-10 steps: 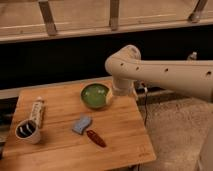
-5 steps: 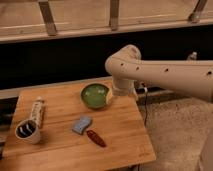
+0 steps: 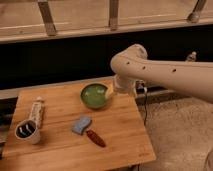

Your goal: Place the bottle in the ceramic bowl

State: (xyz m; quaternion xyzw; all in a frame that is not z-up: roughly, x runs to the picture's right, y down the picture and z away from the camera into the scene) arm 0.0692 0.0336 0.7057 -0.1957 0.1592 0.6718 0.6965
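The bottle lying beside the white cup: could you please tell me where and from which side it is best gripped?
Probably around its middle, from above. The bottle lies flat on the table, long and slim, so closing across its narrow width suits it; the cup crowds its near end. The gripper is by the right rim of the ceramic bowl.
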